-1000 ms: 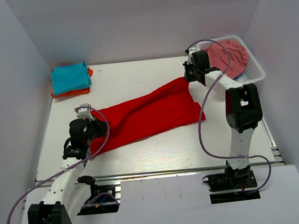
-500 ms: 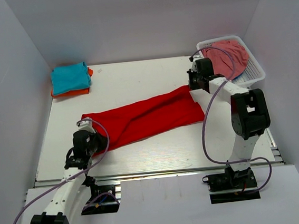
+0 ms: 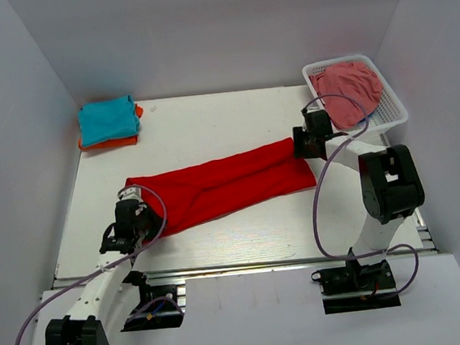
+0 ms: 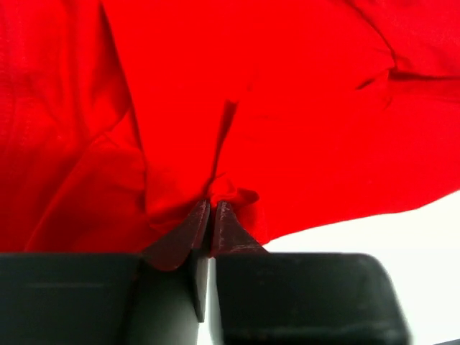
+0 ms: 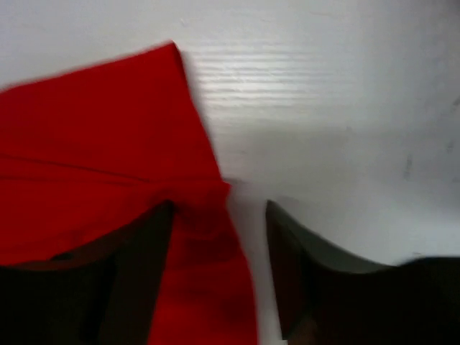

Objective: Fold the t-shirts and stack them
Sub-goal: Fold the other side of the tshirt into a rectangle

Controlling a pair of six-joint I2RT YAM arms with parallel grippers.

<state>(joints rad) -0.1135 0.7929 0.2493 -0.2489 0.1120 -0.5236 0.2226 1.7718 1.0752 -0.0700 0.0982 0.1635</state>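
**Item:** red t-shirt (image 3: 223,185), folded lengthwise. It now lies flat as a long band across the middle of the table (image 3: 208,117); a second ago it hung stretched between the two arms.

**Right gripper** (image 5: 219,208): jaws just parted, with the far corner of the shirt dropped on the table between them.

**Left gripper** (image 4: 212,208): jaws narrow, a pucker of red cloth still nipped at the tips (it looks about to let go too).

**Teal t-shirt** (image 3: 106,117): folded on top of the orange t-shirt (image 3: 113,141) at back left, well apart from the red one.

**Reading:** the lengthwise fold is laid down; the crosswise fold and the stacking remain.
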